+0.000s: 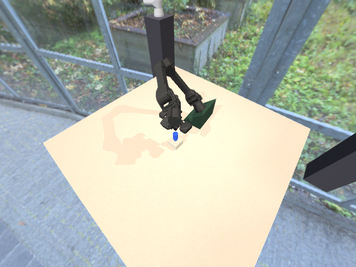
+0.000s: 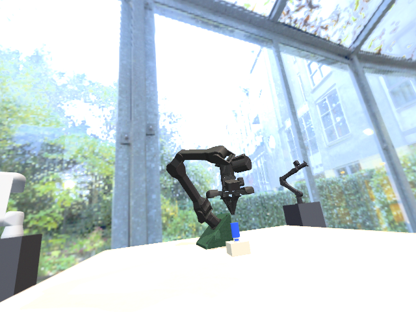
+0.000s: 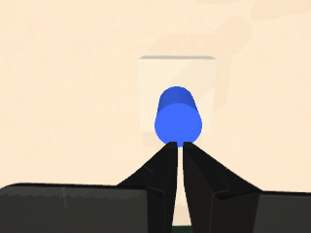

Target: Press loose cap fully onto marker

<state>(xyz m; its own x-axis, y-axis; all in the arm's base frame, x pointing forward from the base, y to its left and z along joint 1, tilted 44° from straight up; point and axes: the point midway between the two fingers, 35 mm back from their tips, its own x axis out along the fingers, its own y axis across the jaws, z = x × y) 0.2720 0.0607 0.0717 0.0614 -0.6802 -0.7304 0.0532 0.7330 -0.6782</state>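
The pale holder block (image 1: 176, 146) (image 2: 238, 249) (image 3: 152, 78) stands on the table (image 1: 183, 195) (image 2: 208, 278). The blue cap (image 1: 175, 136) (image 2: 234, 230) (image 3: 178, 124) sits on top of the marker, about upright. In the exterior view a narrow pale band and a little blue show between the cap's lower rim and the block; the rest of the marker is hidden. I cannot tell whether the cap is fully seated. My gripper (image 1: 175, 129) (image 2: 233, 214) (image 3: 179, 149) is shut with nothing between the fingers. Its tips point down a little above the cap, apart from it.
The green wedge base (image 1: 204, 116) (image 2: 216, 234) of my arm stands behind the block. A dark pedestal (image 2: 305, 214) with another arm is in the background, and a white arm (image 2: 13, 223) is at the far left in the exterior view.
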